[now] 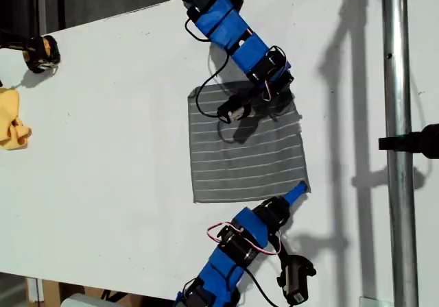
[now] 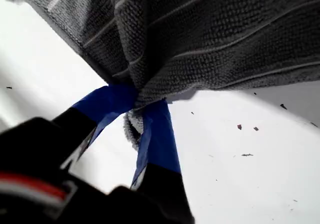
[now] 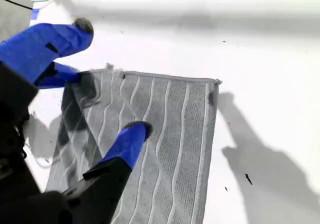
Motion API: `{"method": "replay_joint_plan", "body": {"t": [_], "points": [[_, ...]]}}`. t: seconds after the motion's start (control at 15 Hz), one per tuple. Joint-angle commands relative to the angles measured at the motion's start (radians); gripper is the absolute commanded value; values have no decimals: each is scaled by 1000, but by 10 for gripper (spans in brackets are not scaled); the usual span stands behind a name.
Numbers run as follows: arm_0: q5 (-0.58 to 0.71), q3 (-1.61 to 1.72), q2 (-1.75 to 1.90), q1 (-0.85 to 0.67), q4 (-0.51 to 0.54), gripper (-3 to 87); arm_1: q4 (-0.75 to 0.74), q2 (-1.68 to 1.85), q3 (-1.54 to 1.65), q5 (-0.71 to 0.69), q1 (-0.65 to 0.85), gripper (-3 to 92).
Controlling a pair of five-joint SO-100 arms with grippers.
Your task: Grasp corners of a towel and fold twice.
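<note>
Grey terry cloth with thin white stripes, the towel (image 1: 247,146) lies flat on the white bench (image 1: 116,136), roughly mid-way between the two blue arms. My first gripper (image 2: 134,115) has its jaws pinching a bunched corner (image 2: 131,126) of the towel, the fabric gathered and lifted slightly off the bench; in the exterior view this looks to be the corner towards the lower right, beside the near arm's blue tip. My second gripper (image 3: 112,84) hangs over the far edge with its jaws spread, one blue finger (image 3: 127,143) resting on the cloth and the other (image 3: 47,46) raised above it, the far corner (image 3: 212,83) not yet held.

To do this step well, I judge the second gripper should close low on its own corner, taking only the corner tip. Both arms ought then to lift evenly and carry together, so the fold lands square and the stripes stay parallel.
</note>
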Motion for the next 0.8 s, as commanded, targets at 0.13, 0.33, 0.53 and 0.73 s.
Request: {"method": "replay_joint_plan", "body": {"t": [0.13,0.33,0.53,0.73], "points": [[9,-32,-43,-2,-2,363,9,15,-49,-5,18,-2],[15,-29,-126,-17,-43,361,9,15,-49,-2,15,-2],[11,-35,-224,-26,-89,361,11,15,-49,-3,15,-2],[3,-37,-287,-26,-132,360,11,15,-49,-5,15,-2]]}}
